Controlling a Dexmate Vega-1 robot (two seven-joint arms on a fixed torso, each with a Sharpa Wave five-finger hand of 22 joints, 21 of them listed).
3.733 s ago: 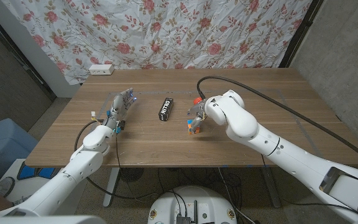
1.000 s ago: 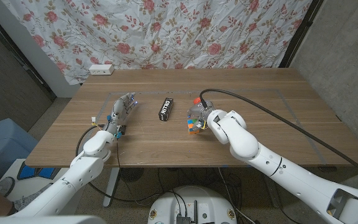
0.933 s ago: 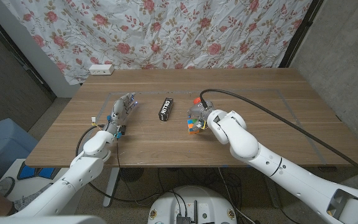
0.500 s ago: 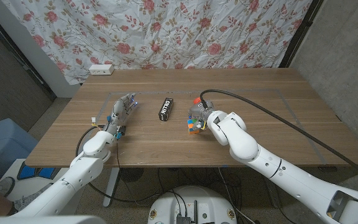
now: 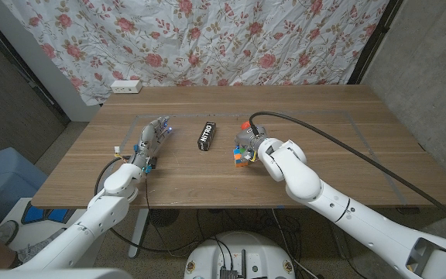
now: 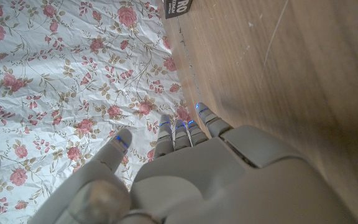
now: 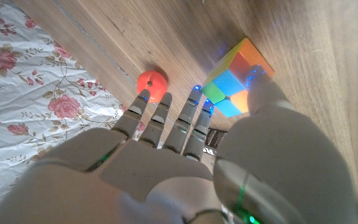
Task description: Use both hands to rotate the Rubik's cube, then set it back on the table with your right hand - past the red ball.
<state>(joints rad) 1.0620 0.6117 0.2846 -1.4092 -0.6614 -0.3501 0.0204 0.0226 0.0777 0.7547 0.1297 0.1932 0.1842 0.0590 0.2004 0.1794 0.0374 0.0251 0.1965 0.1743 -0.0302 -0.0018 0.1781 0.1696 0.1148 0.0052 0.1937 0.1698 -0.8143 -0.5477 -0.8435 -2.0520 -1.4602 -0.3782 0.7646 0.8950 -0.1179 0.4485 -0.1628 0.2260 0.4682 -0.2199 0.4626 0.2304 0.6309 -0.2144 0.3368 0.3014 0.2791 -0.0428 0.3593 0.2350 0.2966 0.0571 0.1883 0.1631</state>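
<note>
Since the earliest frame the right hand (image 5: 248,144) had been lowered onto the Rubik's cube (image 7: 238,84), thumb touching it, fingers extended toward the red ball (image 7: 152,83) just beyond; the left hand (image 5: 150,138), spread and empty, lay well apart.

A floral curtain (image 5: 207,39) hangs behind the wooden table (image 5: 362,155); grey walls flank it; perhaps a white power strip (image 5: 126,87) sits at the table's far-left corner.
</note>
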